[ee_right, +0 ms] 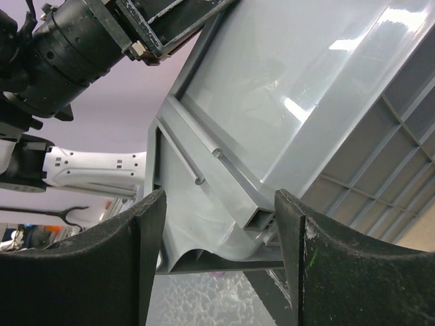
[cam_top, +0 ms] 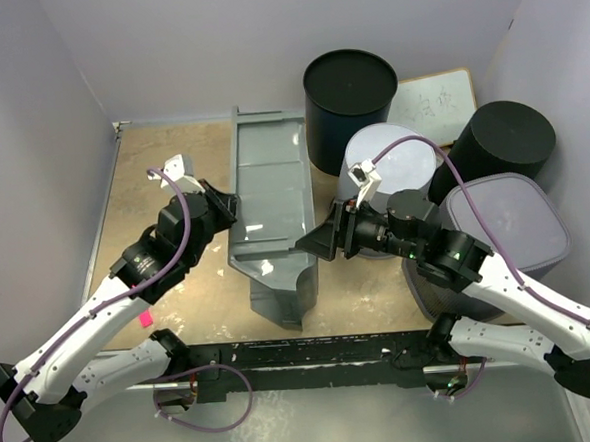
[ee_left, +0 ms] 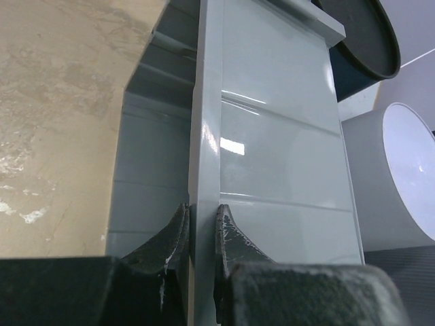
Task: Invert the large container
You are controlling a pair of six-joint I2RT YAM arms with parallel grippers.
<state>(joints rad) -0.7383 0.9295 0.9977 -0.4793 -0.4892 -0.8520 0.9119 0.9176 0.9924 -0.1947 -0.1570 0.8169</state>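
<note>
Bright, even overhead light. White glare patches on large container (ee_left: 272,136) wall. Soft shadows on bench (cam_top: 153,190). Wrist-view foregrounds dark, slightly blurred.

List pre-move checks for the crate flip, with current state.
1. Left gripper shut on crate wall: ok.
2. Right gripper gripping: ok, jaws part shut, crate wall and rim between them.
3. Crate tipped up on edge: ok.
4. Crate upside down: not ok, not yet.
5. Room toward light grey bin: cannot tell.
</note>
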